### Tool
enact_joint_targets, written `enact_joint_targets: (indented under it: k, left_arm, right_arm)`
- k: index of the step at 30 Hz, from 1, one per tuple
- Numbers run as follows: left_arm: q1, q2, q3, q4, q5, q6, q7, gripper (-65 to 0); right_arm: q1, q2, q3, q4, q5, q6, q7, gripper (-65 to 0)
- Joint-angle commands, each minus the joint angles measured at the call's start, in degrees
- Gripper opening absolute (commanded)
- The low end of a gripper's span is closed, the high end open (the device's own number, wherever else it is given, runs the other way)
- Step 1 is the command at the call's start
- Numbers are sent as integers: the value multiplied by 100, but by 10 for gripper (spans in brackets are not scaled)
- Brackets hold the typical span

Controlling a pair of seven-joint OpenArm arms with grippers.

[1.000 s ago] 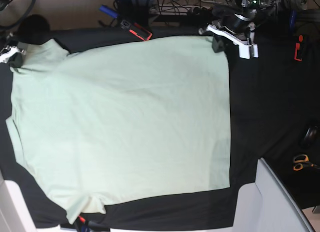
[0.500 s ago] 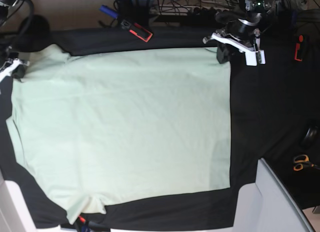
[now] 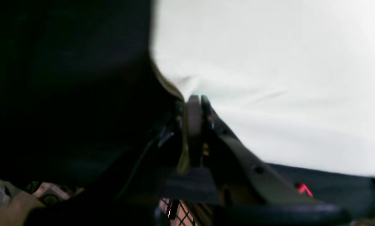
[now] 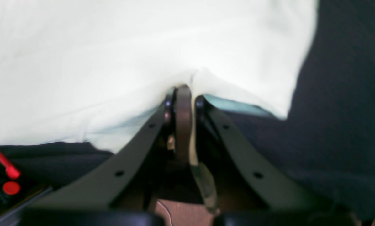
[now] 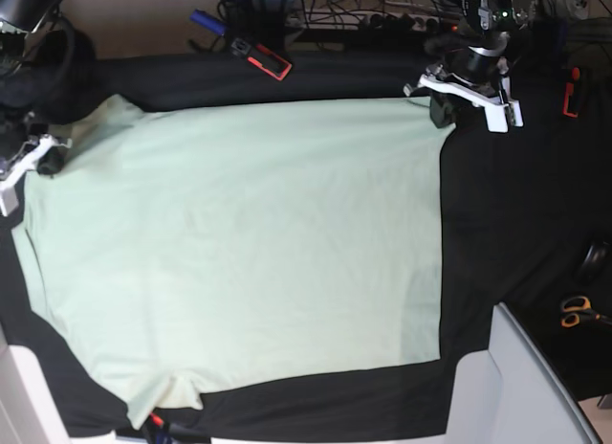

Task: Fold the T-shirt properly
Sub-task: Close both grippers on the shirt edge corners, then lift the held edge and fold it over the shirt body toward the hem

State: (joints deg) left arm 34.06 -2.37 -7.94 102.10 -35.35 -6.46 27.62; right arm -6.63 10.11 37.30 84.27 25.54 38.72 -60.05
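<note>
The pale mint-green T-shirt (image 5: 239, 253) lies spread flat on the black table cover (image 5: 516, 224). My left gripper (image 5: 441, 113) is at the shirt's far right corner and is shut on the cloth; in the left wrist view its jaws (image 3: 195, 99) pinch the T-shirt (image 3: 269, 62) at its edge. My right gripper (image 5: 46, 161) is at the far left edge and is shut on the cloth there. The right wrist view shows that gripper (image 4: 182, 90) with the T-shirt (image 4: 112, 47) bunched between its fingers. Collar and label do not show.
Orange-handled scissors (image 5: 575, 312) lie at the right edge. A red-and-black tool (image 5: 260, 57) sits beyond the shirt's far edge, and a small red item (image 5: 571, 92) is at the far right. A white bin (image 5: 521, 387) stands at the near right corner.
Both grippers have moved toward the near side with the cloth in them. The shirt's far edge has come nearer, and the left gripper has also shifted a little to the right.
</note>
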Motion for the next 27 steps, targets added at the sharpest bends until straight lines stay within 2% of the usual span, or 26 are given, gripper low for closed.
enact_joint_targets:
  k: [1, 6, 17, 22, 27]
  left_arm:
    - [-26, -22, -27, 88, -56, -44, -76, -650]
    - [-211, -5, -71, 88, -56, -44, 320, -650]
    - [-633, 101, -36, 106, -56, -44, 1085, -650]
    - [-694, 118, -36, 106, -56, -44, 1172, -650]
    - [-853, 118, -45, 97, -56, -44, 1172, -650]
  right_arm:
    - [149, 145, -16, -18, 35, -61, 76, -650]
    - [386, 189, -60, -361, 26, -96, 207, -650]
    - [993, 655, -200, -1056, 26, -105, 287, -650]
    - [1310, 769, -227, -1460, 17, -105, 304, -650]
    - [1564, 743, -534, -1601, -554, -105, 621, -650]
